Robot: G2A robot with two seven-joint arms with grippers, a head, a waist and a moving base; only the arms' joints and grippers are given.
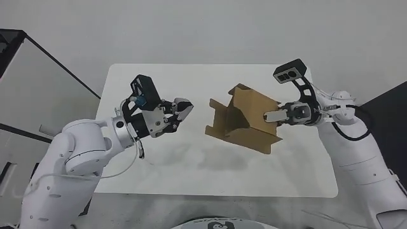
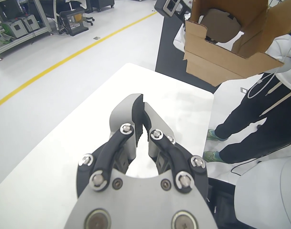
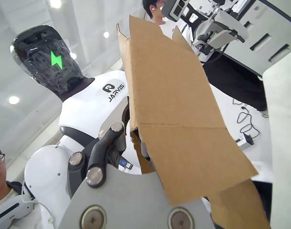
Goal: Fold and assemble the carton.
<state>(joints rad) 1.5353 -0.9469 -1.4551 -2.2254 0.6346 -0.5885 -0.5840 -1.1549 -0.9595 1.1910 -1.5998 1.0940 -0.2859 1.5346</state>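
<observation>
Right jaws are clamped on one wall of the carton [image 1: 247, 124], holding it half-open and tilted over the right half of the bench [image 1: 191, 172]. Left jaws sit pressed together, gripping nothing, over the bench's left side, apart from the carton.

White table [image 1: 127, 175], rectangular with rounded corners, stands on a pale grey floor [image 1: 191, 25]. From my remote station I log faint grey smudges [image 1: 191, 156] on the tabletop, on the robot's side of the carton [image 1: 245, 124]. In the left wrist view the carton sits up off the surface rather than resting on it.
</observation>
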